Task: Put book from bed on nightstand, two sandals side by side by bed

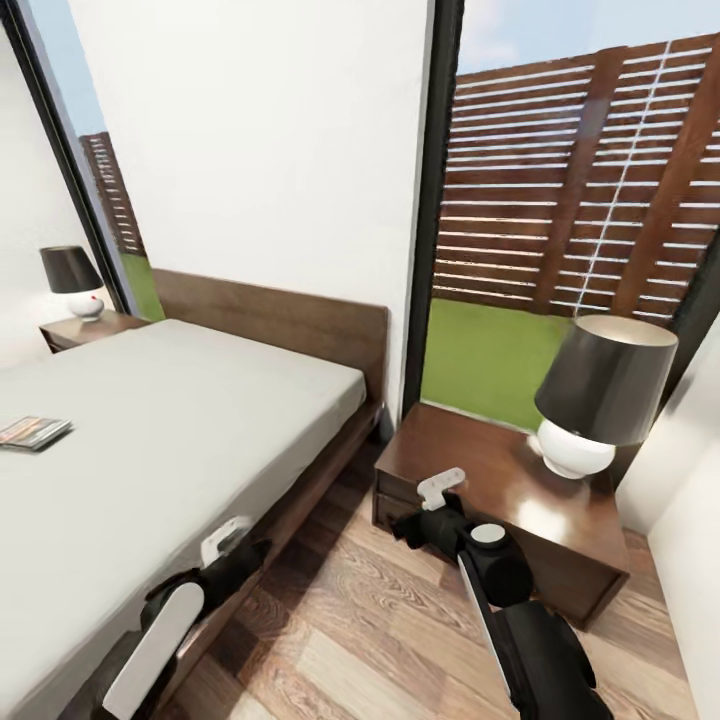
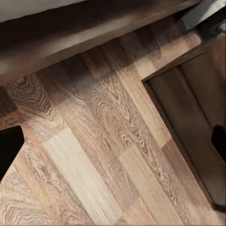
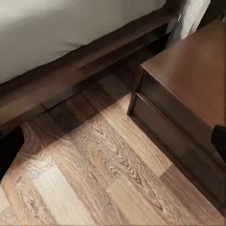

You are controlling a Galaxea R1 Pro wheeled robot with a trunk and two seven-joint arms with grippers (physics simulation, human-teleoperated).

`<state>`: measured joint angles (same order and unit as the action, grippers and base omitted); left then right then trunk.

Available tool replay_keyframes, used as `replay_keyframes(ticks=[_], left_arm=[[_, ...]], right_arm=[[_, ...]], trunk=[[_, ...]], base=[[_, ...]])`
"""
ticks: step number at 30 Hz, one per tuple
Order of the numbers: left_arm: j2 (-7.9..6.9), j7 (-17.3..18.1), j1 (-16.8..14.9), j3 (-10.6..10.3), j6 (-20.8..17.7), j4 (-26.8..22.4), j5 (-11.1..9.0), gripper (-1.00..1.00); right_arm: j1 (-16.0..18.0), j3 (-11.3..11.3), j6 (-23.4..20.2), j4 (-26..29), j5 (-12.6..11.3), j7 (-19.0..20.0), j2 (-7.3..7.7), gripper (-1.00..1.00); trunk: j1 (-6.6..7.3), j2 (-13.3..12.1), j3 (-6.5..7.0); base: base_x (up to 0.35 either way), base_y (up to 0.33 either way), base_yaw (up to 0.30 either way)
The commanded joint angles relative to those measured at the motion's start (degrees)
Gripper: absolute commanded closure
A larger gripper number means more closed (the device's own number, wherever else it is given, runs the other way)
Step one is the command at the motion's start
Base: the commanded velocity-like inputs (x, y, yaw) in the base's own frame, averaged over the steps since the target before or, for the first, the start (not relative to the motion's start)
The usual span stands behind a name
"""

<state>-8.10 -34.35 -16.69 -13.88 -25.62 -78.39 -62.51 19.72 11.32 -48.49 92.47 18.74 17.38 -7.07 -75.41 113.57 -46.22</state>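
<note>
Lying flat on the pale mattress of the bed point(image 1: 190, 430), the book point(image 1: 33, 432) sits near the head view's left edge, well apart from both arms. Cover detail too small to read. Bed has a dark brown frame and a brown headboard point(image 1: 285, 318) against the white wall.

Near nightstand point(image 1: 480, 480): glossy dark brown, just beside the bed on the robot's right, carrying a lamp point(image 1: 595, 400) with a black shade and white round base. Far nightstand point(image 1: 85, 328) stands at the other side of the bed, with a second, similar lamp point(image 1: 72, 280).

Left end effector point(image 1: 228, 540) hangs over the bed's near edge, low by the frame. Right end effector point(image 1: 440, 487) is at the near nightstand's front corner. Fingertips show at the left and right edges of each wrist view; both are wide open. Nothing seen held.

Left wrist view: wood-plank floor point(image 2: 94, 155), bed frame rail point(image 2: 84, 37), nightstand side point(image 2: 193, 113). Right wrist view: mattress point(image 3: 70, 28), bed frame point(image 3: 75, 70), nightstand drawer front point(image 3: 174, 127), floor point(image 3: 108, 179).

Window behind: green lawn point(image 1: 480, 360) and slatted brown fence point(image 1: 590, 180).
</note>
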Motion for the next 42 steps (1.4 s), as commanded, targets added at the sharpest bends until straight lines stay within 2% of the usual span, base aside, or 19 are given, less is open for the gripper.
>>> replay_keyframes(ticks=[1, 2, 3, 6, 7, 9, 14, 17, 19, 24, 29, 30, 42], left_arm=[[0.69, -3.6, -2.6, -0.2, -4.2, -2.8, -0.6, -1.00], [1.26, -5.2, -4.0, -0.2, -6.1, -3.7, -0.6, -1.00], [1.26, -5.2, -4.0, -0.2, -6.1, -3.7, -0.6, -1.00], [3.06, -9.3, -7.5, -0.2, -10.0, -5.4, -0.6, -1.00], [3.06, -9.3, -7.5, -0.2, -10.0, -5.4, -0.6, -1.00], [4.12, -12.0, -10.5, -0.1, -12.3, -6.3, -0.7, -1.00], [5.17, -14.2, -15.8, -0.1, -15.3, -6.9, -0.8, -1.00], [5.55, -14.6, -17.3, -0.1, -16.5, -6.9, -1.3, -1.00], [5.66, -15.1, -19.2, -0.1, -18.3, -6.9, -2.4, -1.00], [5.39, -15.4, -20.6, 0.1, -20.4, -7.0, -3.5, -1.00], [4.93, -15.5, -21.0, 0.8, -21.0, -6.6, -3.5, -1.00], [4.66, -15.6, -20.9, 1.9, -21.3, -6.2, -3.6, -1.00], [4.51, -16.3, -20.7, 2.9, -21.6, -4.6, -3.7, -1.00]], right_arm=[[2.0, -0.3, -0.6, 0.1, 0.6, 0.5, -0.06, -1.00], [2.7, -0.5, -0.8, 0.1, 0.5, 0.5, -0.06, -1.00], [2.7, -0.5, -0.8, 0.1, 0.5, 0.5, -0.06, -1.00], [4.0, -1.6, -1.7, 0.1, 0.4, 0.5, -0.20, -1.00], [4.0, -1.6, -1.7, 0.1, 0.4, 0.5, -0.20, -1.00], [5.0, -2.5, -2.3, 0.1, 0.3, 0.5, -0.32, -1.00], [5.6, -2.9, -2.5, 0.1, 0.2, 0.5, -0.37, -1.00], [5.8, -3.0, -2.6, 0.1, 0.2, 0.5, -0.43, -1.00], [5.9, -2.9, -2.7, 0.1, 0.2, 0.5, -0.54, -1.00], [5.5, -2.8, -2.8, 0.1, 0.2, 0.4, -0.64, -1.00], [5.6, -2.7, -4.5, 0.1, 0.2, 0.4, -0.74, -1.00], [5.5, -2.7, -6.8, 0.1, 0.2, 0.4, -0.78, -1.00], [4.9, -3.1, -8.1, 0.1, 0.2, 0.4, -0.43, -1.00]], trunk=[[-0.03, 0.0, -0.06], [-0.03, 0.0, -0.06], [-0.03, 0.0, -0.06], [-0.03, 0.0, -0.05], [-0.03, 0.0, -0.05], [-0.03, 0.0, -0.05], [0.63, -1.2, 0.49], [1.29, -2.4, 1.03], [1.73, -3.2, 1.39], [2.83, -5.2, 2.29], [3.92, -7.2, 3.22], [4.14, -7.6, 3.40], [6.78, -12.4, 5.59]], base=[[0.276, -0.035, 0.282], [0.233, -0.028, 0.282], [0.233, -0.028, 0.282], [0.151, -0.018, 0.282], [0.119, -0.014, 0.282], [0.072, -0.009, 0.282], [0.033, -0.004, 0.282], [0.014, -0.002, 0.240], [0.007, -0.001, 0.132], [0.004, 0.000, 0.063], [0.001, 0.000, 0.026], [0.000, 0.000, 0.006], [0.000, 0.000, 0.002]])
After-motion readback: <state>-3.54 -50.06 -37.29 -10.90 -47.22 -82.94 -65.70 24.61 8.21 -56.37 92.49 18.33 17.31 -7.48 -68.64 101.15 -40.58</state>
